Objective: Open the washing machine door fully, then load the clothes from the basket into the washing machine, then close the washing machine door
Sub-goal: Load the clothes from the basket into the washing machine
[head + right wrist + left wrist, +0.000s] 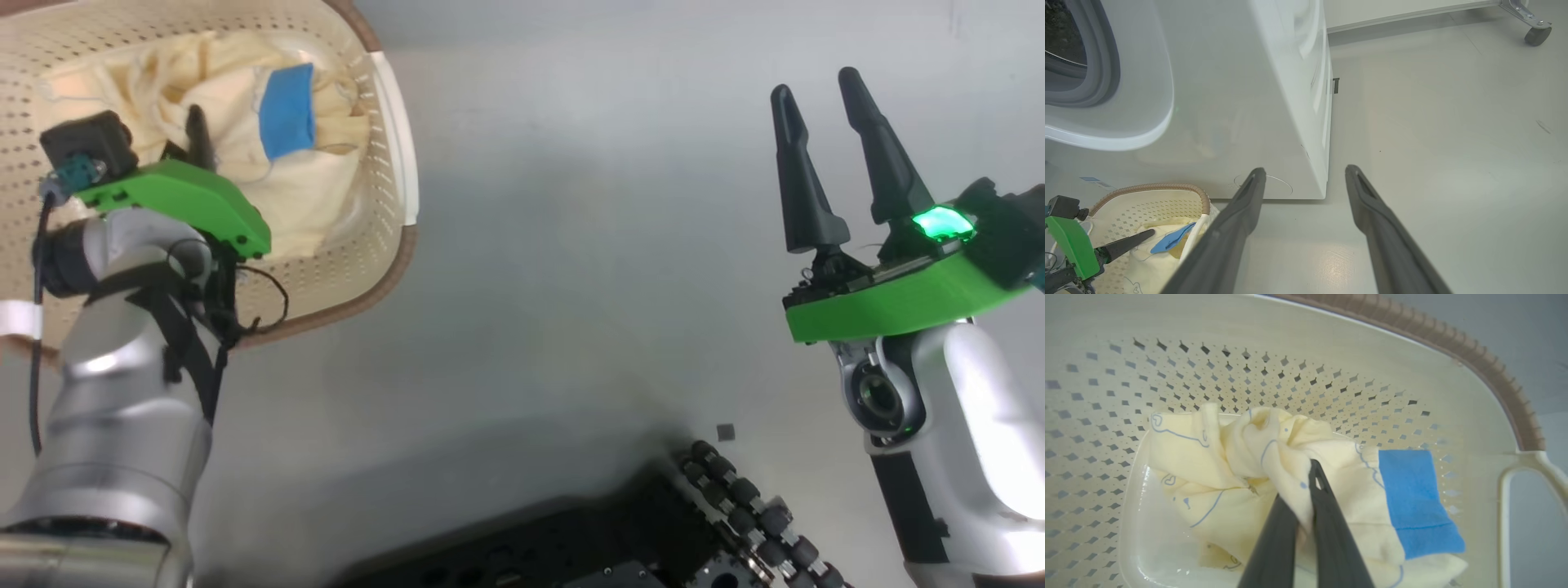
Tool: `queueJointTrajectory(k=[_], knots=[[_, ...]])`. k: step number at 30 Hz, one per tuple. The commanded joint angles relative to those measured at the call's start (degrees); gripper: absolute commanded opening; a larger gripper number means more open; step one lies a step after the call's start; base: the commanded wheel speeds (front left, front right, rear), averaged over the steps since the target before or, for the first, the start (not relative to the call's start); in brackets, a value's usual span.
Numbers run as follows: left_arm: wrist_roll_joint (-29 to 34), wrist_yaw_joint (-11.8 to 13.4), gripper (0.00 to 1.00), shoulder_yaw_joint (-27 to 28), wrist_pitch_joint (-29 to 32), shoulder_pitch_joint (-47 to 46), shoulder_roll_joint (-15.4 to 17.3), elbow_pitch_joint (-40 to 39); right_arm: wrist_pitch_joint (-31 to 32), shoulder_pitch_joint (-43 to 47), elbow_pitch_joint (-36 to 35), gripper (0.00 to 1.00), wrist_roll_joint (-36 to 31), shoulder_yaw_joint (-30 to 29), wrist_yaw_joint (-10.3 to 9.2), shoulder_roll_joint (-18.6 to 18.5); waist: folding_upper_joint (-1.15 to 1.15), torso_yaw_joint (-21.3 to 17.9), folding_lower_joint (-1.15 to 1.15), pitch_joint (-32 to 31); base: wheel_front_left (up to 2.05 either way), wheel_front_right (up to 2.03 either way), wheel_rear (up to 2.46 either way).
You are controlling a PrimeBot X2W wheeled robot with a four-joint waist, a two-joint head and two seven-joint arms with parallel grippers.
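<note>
Pale yellow soft fabric clothes lie pinched inside one small cream perforated plastic basket.
Crumpled folds carry thin blue outline drawings and one bright blue patch; a brown woven-look rim edges the basket. The left gripper has its two dark tapered fingers closed on a fold of the clothes. The right gripper hangs above the smooth grey floor, its two fingers spread wide and empty. One glossy white washing machine with a grey rubber gasket stands near the basket.
</note>
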Motion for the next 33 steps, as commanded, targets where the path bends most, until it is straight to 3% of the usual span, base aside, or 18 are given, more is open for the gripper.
queueJointTrajectory(k=[1,18,33], knots=[[-0.7,-0.3,0.00,1.1,-0.8,3.3,0.9,-2.1,-0.4,3.4,-1.1,1.00,-0.1,0.0,-0.16,-1.0,0.00,2.1,0.00,-2.5,0.00,0.00,0.00],[3.5,1.3,0.00,3.4,-1.0,23.5,-1.2,-28.9,-0.4,7.0,-0.8,1.00,-1.0,-1.9,-0.16,-2.2,0.00,6.7,0.00,-14.6,0.00,0.00,0.00],[5.9,3.4,0.00,3.8,-1.0,45.9,-1.7,-45.6,-0.4,15.9,1.5,1.00,-4.2,-0.7,-0.16,-3.2,0.00,8.8,0.00,-34.9,0.00,0.00,0.00]])
